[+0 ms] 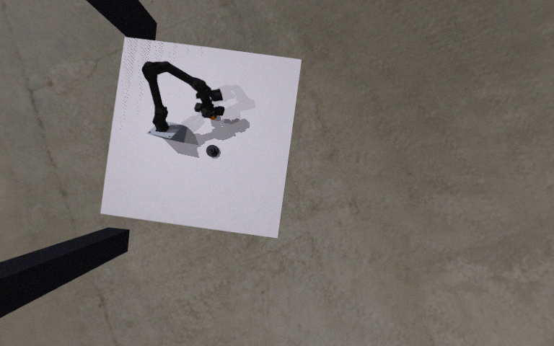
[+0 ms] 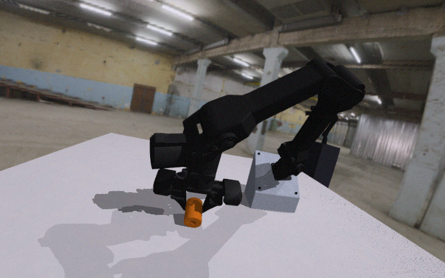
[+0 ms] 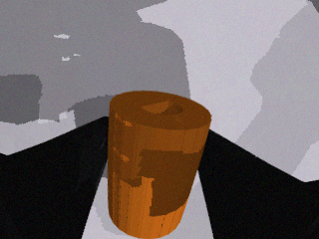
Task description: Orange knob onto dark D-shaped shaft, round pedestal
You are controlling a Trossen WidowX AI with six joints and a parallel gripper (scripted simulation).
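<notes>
The orange knob point(image 1: 213, 117) point(image 2: 193, 212) point(image 3: 145, 184) is a cylinder lying tilted between the fingers, with its hole end facing the exterior camera. The hole shows as a dim recess in the wrist view; its flat side is hard to make out. My gripper point(image 1: 212, 115) point(image 2: 193, 208) point(image 3: 155, 131) is shut on the knob, one finger on each side. The knob seems just above the table, though the gap is hard to judge. The dark round pedestal point(image 1: 208, 153) with its short shaft point(image 1: 211, 150) stands below the gripper in the top view and is not seen in the other views.
The white table point(image 1: 183, 192) point(image 2: 295, 249) carries the arm's grey wedge-shaped base point(image 1: 163, 131) point(image 2: 273, 202), left of the pedestal in the top view. Arm shadows cross the table around the knob. Dark beams point(image 1: 81, 261) show at the left of the top view.
</notes>
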